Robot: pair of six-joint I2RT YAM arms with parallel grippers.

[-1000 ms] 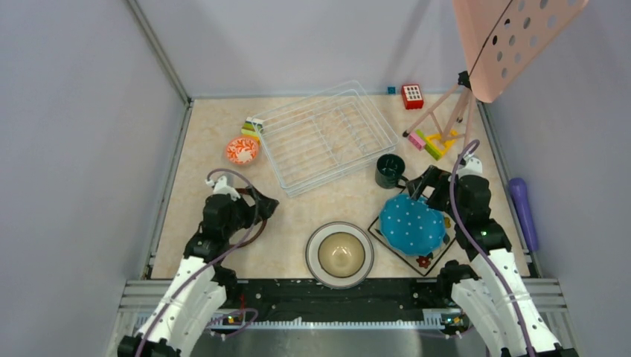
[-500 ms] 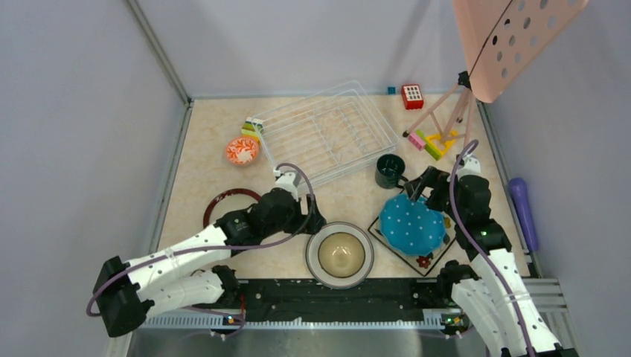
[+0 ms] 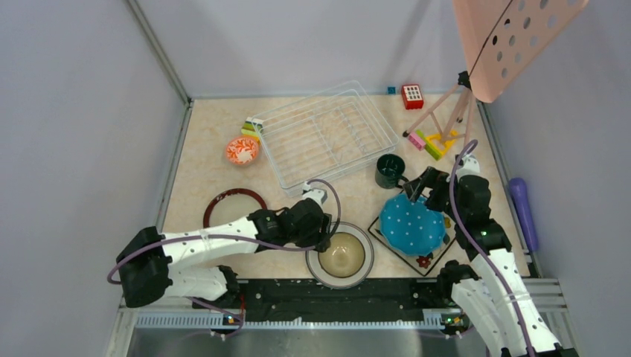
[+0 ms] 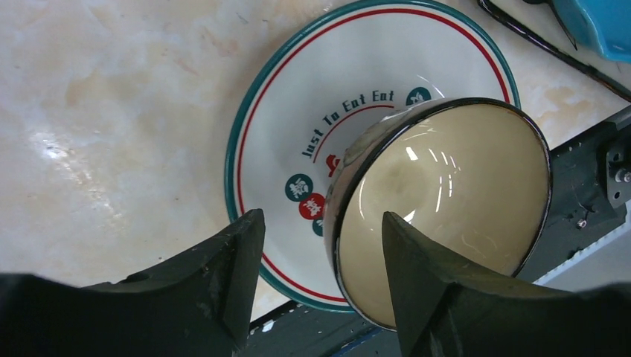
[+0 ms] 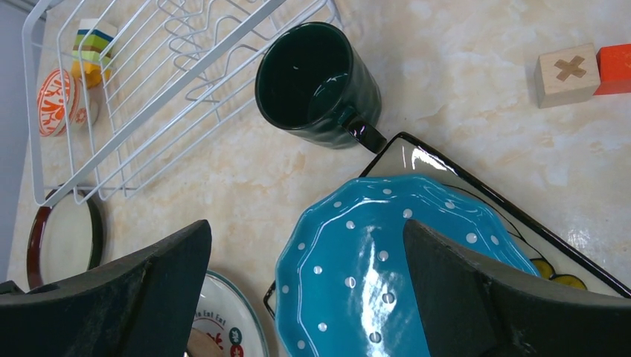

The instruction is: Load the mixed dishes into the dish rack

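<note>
OK, near edge first: brown bowl (image 4: 446, 216) sits in the white plate with red characters (image 4: 372, 59), mid-surface, just ahead of the arm bases. Left pincer (image 4: 320, 223) is down at the bowl's left rim and straddles it: one finger outside over the plate, the other inside the bowl. Jaws are spread, with a gap visible between the outer finger and the bowl wall, so nothing is pinched.

To the right, blue white-dotted plate (image 5: 387, 260) lies on the black square plate (image 5: 414, 154). Right pincer (image 5: 305, 230) hangs above the blue plate's far edge, spread wide, holding nothing. Dark green mug (image 5: 316, 74) stands upright just beyond, handle pointing at the black plate's corner. Dark red-rimmed round plate (image 3: 235, 204) lies flat on the left, beside the left arm.

Farther back, dish rack (image 3: 332, 132) sits skewed on the surface. Small orange-and-white patterned bowl (image 3: 242, 150) is just off its left corner.
</note>
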